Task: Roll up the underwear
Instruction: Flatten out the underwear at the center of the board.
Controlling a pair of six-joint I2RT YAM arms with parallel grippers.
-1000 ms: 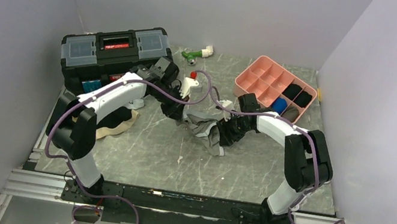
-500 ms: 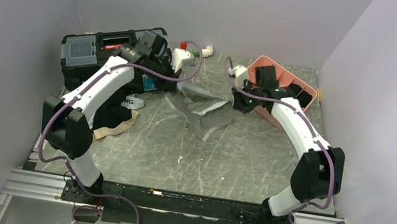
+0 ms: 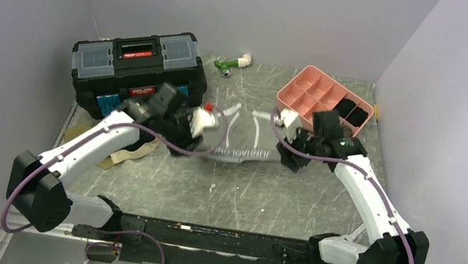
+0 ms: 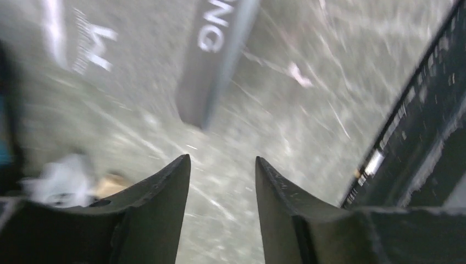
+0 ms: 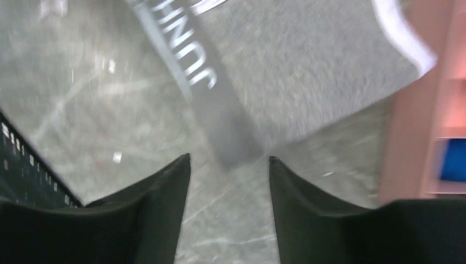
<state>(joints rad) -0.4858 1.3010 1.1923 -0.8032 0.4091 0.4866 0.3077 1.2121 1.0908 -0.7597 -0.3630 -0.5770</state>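
Your left gripper (image 4: pixel 220 179) and right gripper (image 5: pixel 228 176) hover with fingers parted and empty, one just off each end of the near waistband (image 3: pixel 242 153). The grey underwear (image 3: pixel 244 137) is falling through the air over mid-table between them. Spreading is still under way; rolling is not yet begun. Next you need to pinch one edge and turn it over evenly. Farther back stand the toolbox (image 3: pixel 134 65) and pink tray (image 3: pixel 297 92).

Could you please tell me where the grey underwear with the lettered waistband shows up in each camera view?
Top external: grey underwear falling through the air over mid-table, waistband toward the near edge.
Left wrist: one waistband end at upper centre.
Right wrist: cloth and waistband fill the upper centre and right.
Shared landmark: the dark rail along the table's near edge, at the right in the left wrist view, bottom left in the right wrist view.
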